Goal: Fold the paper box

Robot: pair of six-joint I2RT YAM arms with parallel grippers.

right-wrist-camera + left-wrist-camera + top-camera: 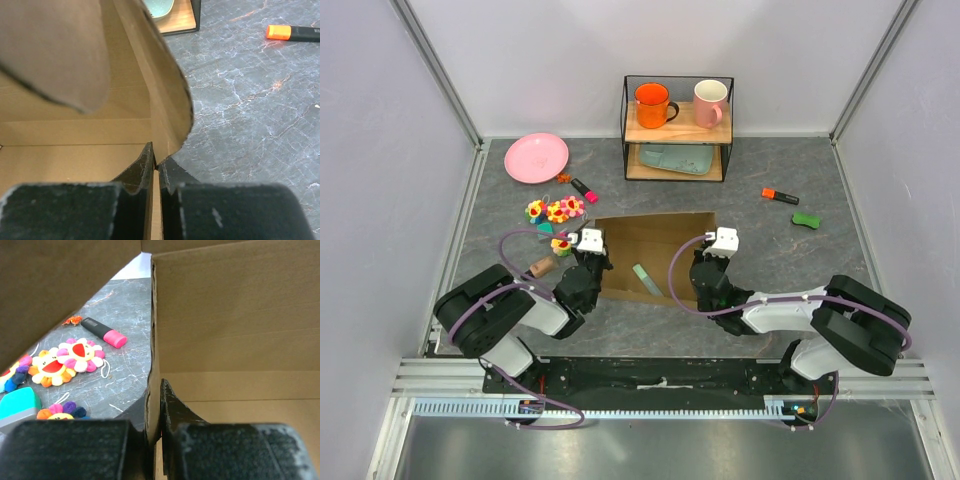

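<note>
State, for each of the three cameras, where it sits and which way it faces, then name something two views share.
Top external: above and behind the bases, looking down on the table; both arms show, reaching the paper box.
Left wrist: on the left arm, facing forward along the left gripper, shut on a box wall.
Right wrist: on the right arm, facing forward along the right gripper, shut on the opposite wall.
Shared: the pink highlighter appears in top and left wrist views.
</note>
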